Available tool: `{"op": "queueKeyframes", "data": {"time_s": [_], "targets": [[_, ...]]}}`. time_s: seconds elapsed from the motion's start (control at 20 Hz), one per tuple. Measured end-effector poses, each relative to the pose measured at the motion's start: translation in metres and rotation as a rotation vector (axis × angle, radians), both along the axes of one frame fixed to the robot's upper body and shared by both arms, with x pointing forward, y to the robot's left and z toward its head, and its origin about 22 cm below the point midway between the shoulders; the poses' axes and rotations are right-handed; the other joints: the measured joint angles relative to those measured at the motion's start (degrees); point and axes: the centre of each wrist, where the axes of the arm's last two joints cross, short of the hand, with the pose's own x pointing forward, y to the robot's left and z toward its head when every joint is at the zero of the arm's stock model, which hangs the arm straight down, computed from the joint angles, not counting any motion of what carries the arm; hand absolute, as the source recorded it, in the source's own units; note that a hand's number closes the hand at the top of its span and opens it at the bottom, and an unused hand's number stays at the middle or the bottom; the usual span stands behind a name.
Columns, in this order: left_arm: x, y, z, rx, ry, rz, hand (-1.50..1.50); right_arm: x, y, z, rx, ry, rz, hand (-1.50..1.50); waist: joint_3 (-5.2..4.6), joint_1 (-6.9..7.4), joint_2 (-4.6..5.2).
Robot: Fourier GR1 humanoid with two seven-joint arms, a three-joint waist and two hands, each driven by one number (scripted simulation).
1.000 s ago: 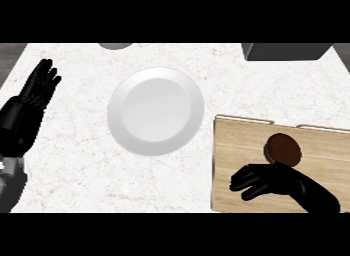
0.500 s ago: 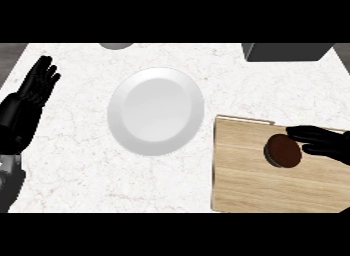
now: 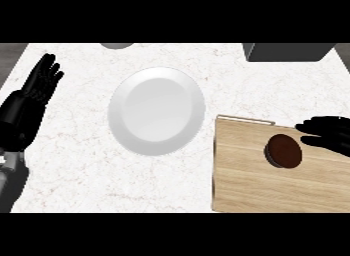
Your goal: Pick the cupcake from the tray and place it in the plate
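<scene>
Right now the cupcake is sitting on the wooden tray, in the tray's upper part, seen from above as a dark brown round. The right hand is coming in from the right edge of the head view and is hovering just beside the cupcake, on its right; its fingers are spreading toward the cupcake's upper right rim, relaxed rather than curled, and they are not closing round it. Whether the nearest fingertip is touching the cupcake or stopping just short of it cannot be told. The tray is lying at the lower right of the pale marbled desk, with a thin handle showing along its upper edge. The white plate is lying to the left of the tray, near the middle of the desk, apart from the tray's corner, and nothing is lying on it. The left hand is resting at the left edge of the view, open, with its fingers straight and pointing up, well apart from the plate. At the far edge of the desk, a dark grey box is standing at the upper right, and part of a grey round object is showing at the upper left.
</scene>
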Motion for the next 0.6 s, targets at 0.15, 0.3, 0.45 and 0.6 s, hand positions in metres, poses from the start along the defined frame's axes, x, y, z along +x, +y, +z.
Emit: {"op": "queueKeyframes", "data": {"time_s": [0.15,0.3,0.45,0.6], "targets": [[0.004,-0.007,0.002,-0.003,-0.006,-0.009,0.0,-0.002,0.009,0.0,-0.122,0.025,-0.013,-1.5,0.05,0.3,0.1],[0.003,-0.004,0.0,0.0,-0.006,-0.006,0.0,0.003,0.014,-0.005,-0.198,0.033,-0.028,-1.5,0.08,0.6,0.16],[0.006,-0.005,0.0,0.001,-0.006,-0.006,0.0,0.003,0.021,-0.015,-0.235,0.014,-0.05,-1.5,0.1,0.53,0.16],[0.006,-0.008,0.002,0.002,-0.003,-0.009,0.0,0.006,0.026,-0.027,-0.263,-0.009,-0.082,-1.5,0.11,0.56,0.15]]}}
